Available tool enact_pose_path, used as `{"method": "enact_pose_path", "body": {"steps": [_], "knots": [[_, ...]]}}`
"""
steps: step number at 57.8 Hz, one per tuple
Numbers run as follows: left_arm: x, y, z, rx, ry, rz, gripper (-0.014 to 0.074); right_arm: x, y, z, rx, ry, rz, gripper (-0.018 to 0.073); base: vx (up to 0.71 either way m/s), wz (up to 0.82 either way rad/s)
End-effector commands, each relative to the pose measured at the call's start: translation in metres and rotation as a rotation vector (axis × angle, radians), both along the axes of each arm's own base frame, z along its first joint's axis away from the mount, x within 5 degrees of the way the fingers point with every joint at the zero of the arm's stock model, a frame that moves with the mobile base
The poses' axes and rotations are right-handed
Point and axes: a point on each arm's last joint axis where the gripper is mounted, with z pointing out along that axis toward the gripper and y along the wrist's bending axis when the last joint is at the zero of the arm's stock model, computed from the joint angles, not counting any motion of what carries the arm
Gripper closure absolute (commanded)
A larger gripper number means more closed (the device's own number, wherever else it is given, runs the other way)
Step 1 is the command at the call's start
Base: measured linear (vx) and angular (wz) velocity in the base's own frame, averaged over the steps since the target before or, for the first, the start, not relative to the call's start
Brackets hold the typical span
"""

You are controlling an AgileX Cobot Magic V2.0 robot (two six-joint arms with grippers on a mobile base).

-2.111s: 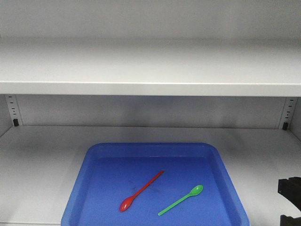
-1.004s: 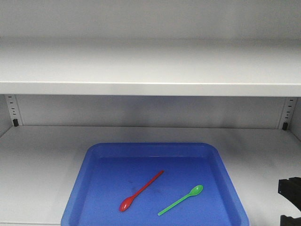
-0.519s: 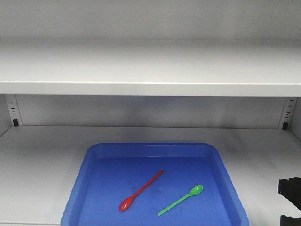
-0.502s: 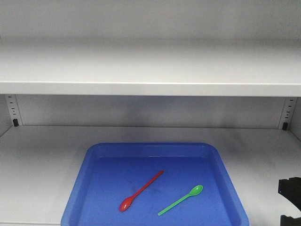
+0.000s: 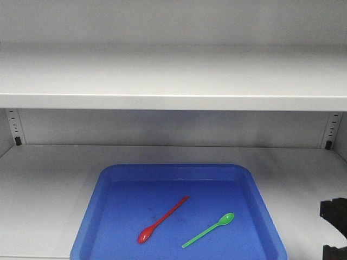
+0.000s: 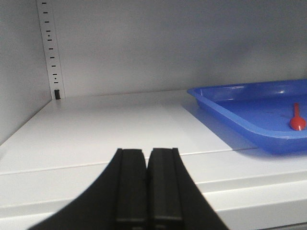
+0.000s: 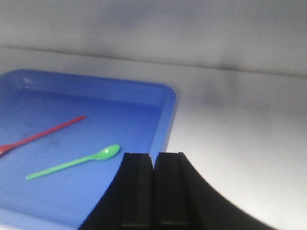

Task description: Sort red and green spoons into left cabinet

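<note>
So the whole scene sits inside the cabinet (image 5: 173, 76), pale grey-white all over, with 1 flat shelf up top and a lower shelf (image 5: 43, 184) that carries everything. Slotted support strips (image 5: 14, 125) run down both back corners, and the back wall is plain grey with some faint smudgy shading.

A blue tray (image 5: 260, 200) with rounded corners sits on the lower shelf, toward the front and a bit right of center. Both spoons lie flat inside it. The red spoon (image 5: 161, 221) is angled with its bowl toward the front left and its handle pointing back right. The green spoon (image 5: 209, 230) lies just to its right, apart from it, bowl toward the back right.

The left gripper (image 6: 146, 191) hovers low in front of the bare left part of the shelf, well left of the tray, fingers (image 6: 132, 187) pressed together with nothing between them. The right gripper (image 7: 153, 189) is near the tray's right front edge, its fingers (image 7: 136, 189) also clenched and empty. In the front view only a dark bit of the right arm (image 5: 335, 227) pokes in at the lower right.
</note>
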Motion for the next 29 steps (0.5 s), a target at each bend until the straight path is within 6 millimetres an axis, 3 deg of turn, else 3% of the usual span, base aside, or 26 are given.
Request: {"method": "enact_pose_path", "body": {"steps": [1,29], "knots": [[-0.0015,0.0014,0.0023,-0.017,-0.079,0.012,0.0596,-0.0010,0.0046,0.0240,0.019,-0.179,0.062,0.0564,0.00,0.00],[-0.0015,0.0014,0.0023,-0.017,-0.079,0.012,0.0596,0.0050,0.0082,0.0179,0.084,-0.111,0.054,0.0564,0.00,0.00]]}}
